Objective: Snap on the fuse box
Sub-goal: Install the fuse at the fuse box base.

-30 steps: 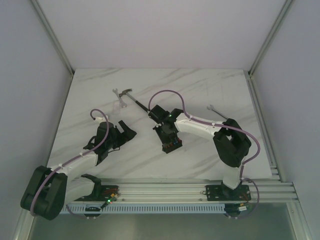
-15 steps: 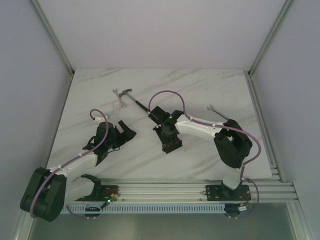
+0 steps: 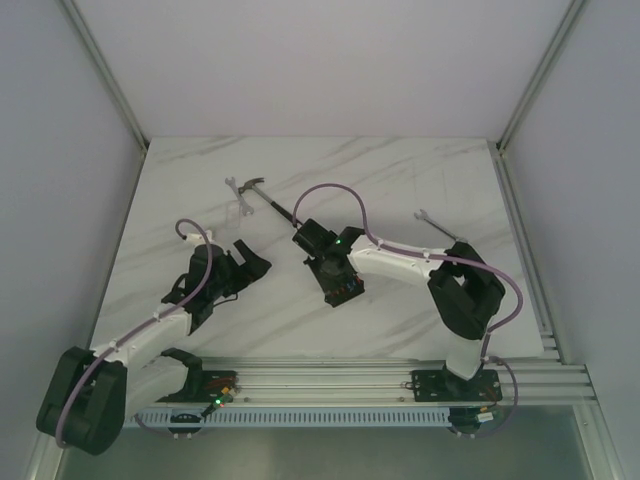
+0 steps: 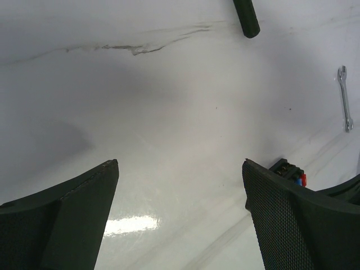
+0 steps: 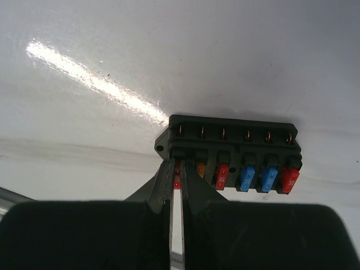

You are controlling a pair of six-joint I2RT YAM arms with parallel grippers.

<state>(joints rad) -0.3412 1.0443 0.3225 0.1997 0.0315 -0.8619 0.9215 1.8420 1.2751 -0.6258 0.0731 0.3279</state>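
We watch the right gripper (image 5: pixel 175 169) edge toward 9 o'clock, its tips pinched together at the end red fuse (image 5: pixel 177 181) of the fuse box (image 5: pixel 230 147), which sits mid-table. We can't confirm a grip. At the box's 9 o'clock, the left gripper (image 4: pixel 180 169) gapes wide and empty. Our read: snapping isn't finished.

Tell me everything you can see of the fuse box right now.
The fuse box is a dark plastic block lying flat on the white marble table, near its middle. Six metal contacts line one long edge. Along the other sit the fuses: red, orange, red, blue, blue, red. The shut right gripper has its fingertips at the end slot with the first red fuse; whether it pinches that fuse is unclear. Nothing else touches the box.
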